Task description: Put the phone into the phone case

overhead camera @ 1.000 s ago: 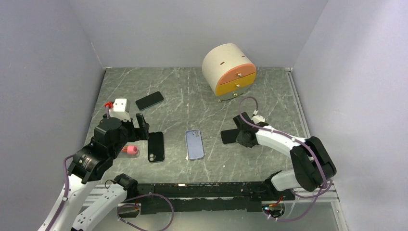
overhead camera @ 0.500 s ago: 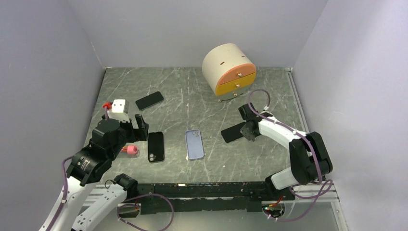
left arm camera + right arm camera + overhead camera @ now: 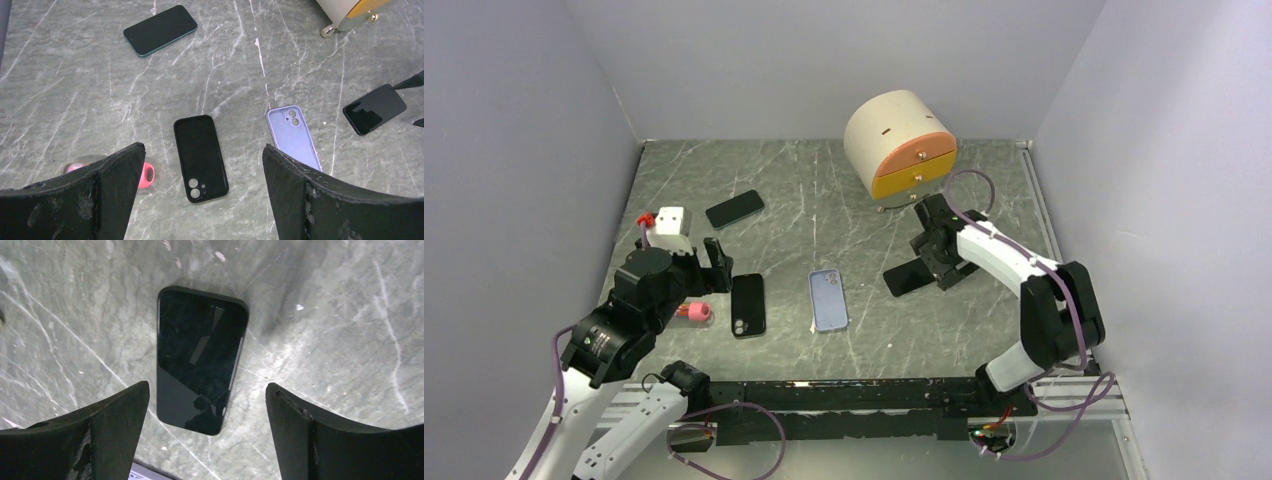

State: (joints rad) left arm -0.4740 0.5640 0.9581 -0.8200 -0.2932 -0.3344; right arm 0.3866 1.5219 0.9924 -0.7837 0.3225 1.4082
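My right claw (image 3: pixel 207 386) is spread wide and holds nothing, hanging over the dark phone (image 3: pixel 200 365), which lies flat, screen up, on the table (image 3: pixel 824 180) and shows between my fingers. My left claw (image 3: pixel 202 150) is wide too, empty, above the black case (image 3: pixel 200 157). The purple case (image 3: pixel 292 137) lies between that case and the phone, apart from both

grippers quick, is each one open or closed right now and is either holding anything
Left gripper: open, holding nothing.
Right gripper: open, holding nothing, poised over the black phone.
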